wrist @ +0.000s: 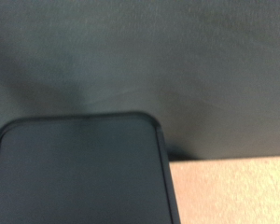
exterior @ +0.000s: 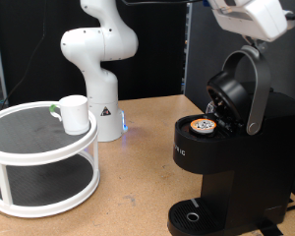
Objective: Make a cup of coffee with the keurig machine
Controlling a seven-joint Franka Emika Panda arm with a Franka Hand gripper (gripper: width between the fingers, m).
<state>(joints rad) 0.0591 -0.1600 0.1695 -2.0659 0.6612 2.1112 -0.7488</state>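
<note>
The white robot gripper point(exterior: 254, 17), finger state impossible to tell, hovers directly above the tall matte black keurig machine point(exterior: 218, 157), its hinged lid point(exterior: 238, 90) raised over a loaded pod point(exterior: 203, 126).

a white two-tier round rack point(exterior: 41, 157) is sitting on the wooden tabletop point(exterior: 138, 187) at the exterior view's left, its upper and lower shelves lined with dark mesh. a dark panel point(exterior: 202, 49) is standing behind the tabletop. in the wrist view, a grey backdrop point(wrist: 140, 56) is filling most of the picture above a strip of tabletop point(wrist: 233, 191).
</note>
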